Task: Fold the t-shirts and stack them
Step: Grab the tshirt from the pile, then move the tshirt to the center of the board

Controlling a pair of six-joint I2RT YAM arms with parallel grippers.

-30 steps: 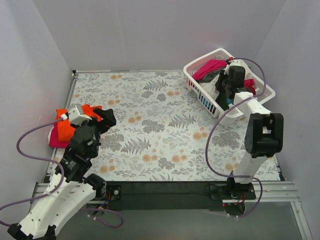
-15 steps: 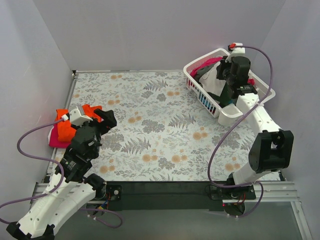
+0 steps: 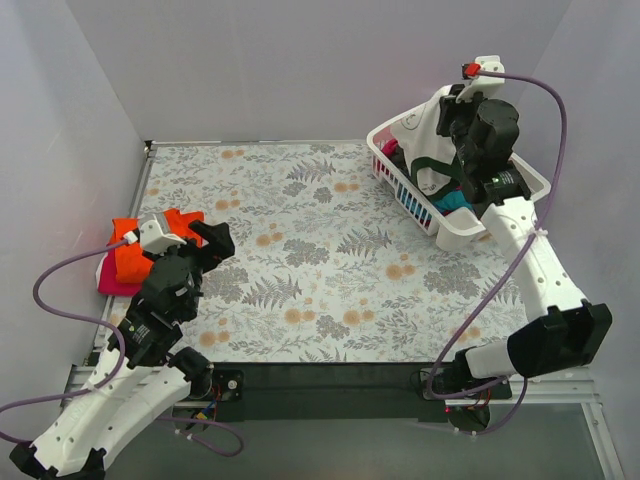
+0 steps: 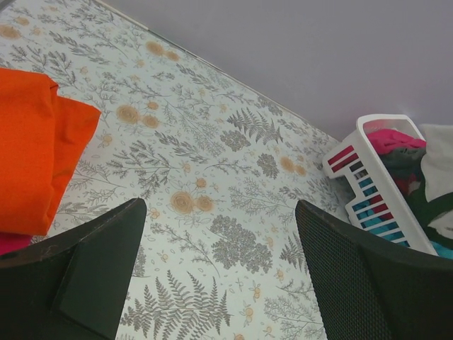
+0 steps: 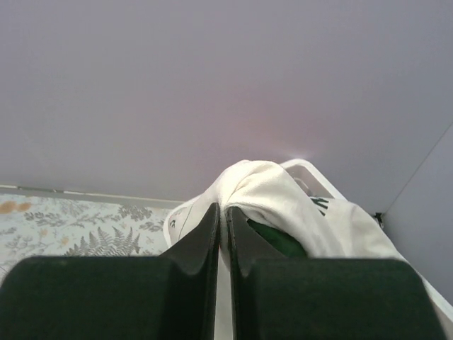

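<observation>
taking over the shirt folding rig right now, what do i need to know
Left gripper: open, empty, above the table cover beside the stack.
Right gripper: shut on the white shirt, held up over the basket.
Done: orange shirt folded on a pink shirt at the left edge.
Left: fold and stack the white shirt, then the others in the basket.

No legible text, label, brand mark or number in any view. The cream-white t-shirt (image 3: 422,135) carries dark print marks. In the top view they are shapes only, too small to make out as letters. The right wrist view shows a few dark strokes near a fold of the same shirt (image 5: 263,190), and these are unreadable too.
</observation>
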